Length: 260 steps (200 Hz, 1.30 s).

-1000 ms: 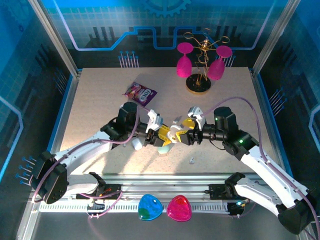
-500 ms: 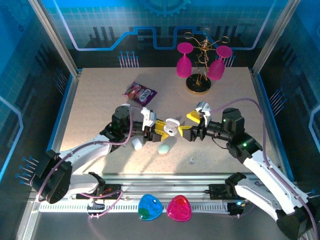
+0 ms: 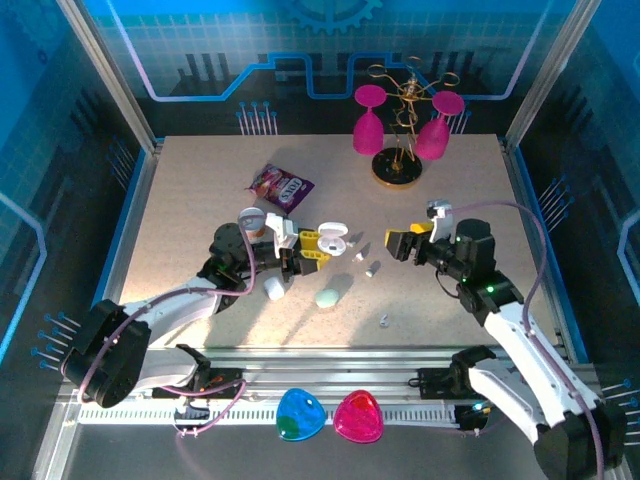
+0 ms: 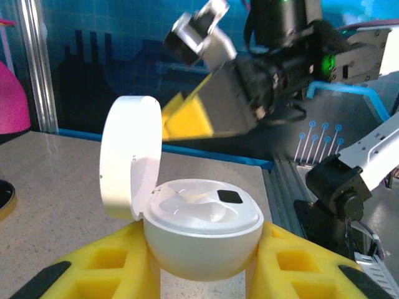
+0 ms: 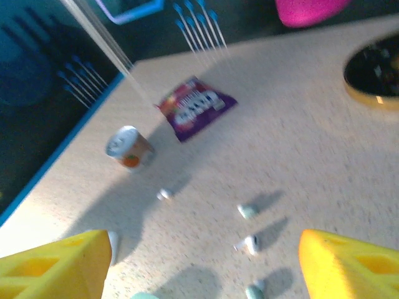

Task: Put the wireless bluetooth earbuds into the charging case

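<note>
Gripping the open charging case, earbuds lying loose on the desk

From the top camera, the left claw (image 3: 318, 250) is clamping the white charging case (image 3: 334, 238) near the middle of the desk (image 3: 200, 170), the lid standing open. The right claw (image 3: 398, 244) is hovering just right of it, jaws spread with nothing between them. At least four earbuds (image 3: 370, 268) are lying on the desk: three between the claws, one nearer the front edge. A mint case (image 3: 327, 297) is resting just in front of the left claw. A snack packet (image 3: 281, 186) and a can (image 3: 251, 220) are sitting toward the back left.

Through the left wrist camera, yellow fingers (image 4: 93, 271) are pressing both sides of the charging case, its lid tilting up at the left. Whether any earbud is sitting in the tray I cannot tell.

Through the right wrist camera, yellow fingers (image 5: 56, 265) are showing wide apart at the lower corners. Earbuds are lying scattered on the desk between them, with the snack packet and can beyond.
</note>
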Available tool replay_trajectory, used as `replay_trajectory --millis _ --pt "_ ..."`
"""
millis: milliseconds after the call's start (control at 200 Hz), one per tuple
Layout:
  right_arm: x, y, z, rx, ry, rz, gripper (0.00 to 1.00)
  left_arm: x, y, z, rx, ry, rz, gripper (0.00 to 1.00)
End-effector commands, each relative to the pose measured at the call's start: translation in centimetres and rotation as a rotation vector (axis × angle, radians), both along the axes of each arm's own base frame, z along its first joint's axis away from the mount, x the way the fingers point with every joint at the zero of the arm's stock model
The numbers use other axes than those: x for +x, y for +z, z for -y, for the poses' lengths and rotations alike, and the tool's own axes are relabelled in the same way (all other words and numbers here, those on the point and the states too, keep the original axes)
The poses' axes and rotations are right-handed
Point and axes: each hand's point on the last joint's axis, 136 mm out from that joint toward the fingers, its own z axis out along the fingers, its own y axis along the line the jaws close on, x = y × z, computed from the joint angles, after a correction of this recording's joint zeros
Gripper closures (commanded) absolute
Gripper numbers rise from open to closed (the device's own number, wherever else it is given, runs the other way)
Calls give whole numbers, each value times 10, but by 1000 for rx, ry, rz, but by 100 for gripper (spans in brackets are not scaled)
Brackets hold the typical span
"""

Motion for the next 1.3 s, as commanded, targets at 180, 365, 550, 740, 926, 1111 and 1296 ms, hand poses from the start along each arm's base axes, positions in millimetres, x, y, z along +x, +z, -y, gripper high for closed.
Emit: replay_trajectory --millis 180,365,550,740,926,1111,1296 --pt "12 -78 -2 -9 -50 -283 21 -3 17 -7 -49 25 69 76" --pt "19 -106 -26 -30 6 -361 21 -1 17 -11 -62 50 74 76" --pt "28 -120 -68 -78 98 -392 23 5 22 -21 -77 78 54 76" --pt "37 -132 -124 -142 211 -403 26 4 27 -33 -86 114 55 76" --pt "51 -142 -174 -253 279 -395 28 2 29 -40 -85 145 61 76" --pt "66 -159 -208 -343 317 -391 33 -3 35 -42 -67 149 69 76" --pt "81 -172 -224 -369 326 -407 37 -7 36 -44 -43 153 81 76"
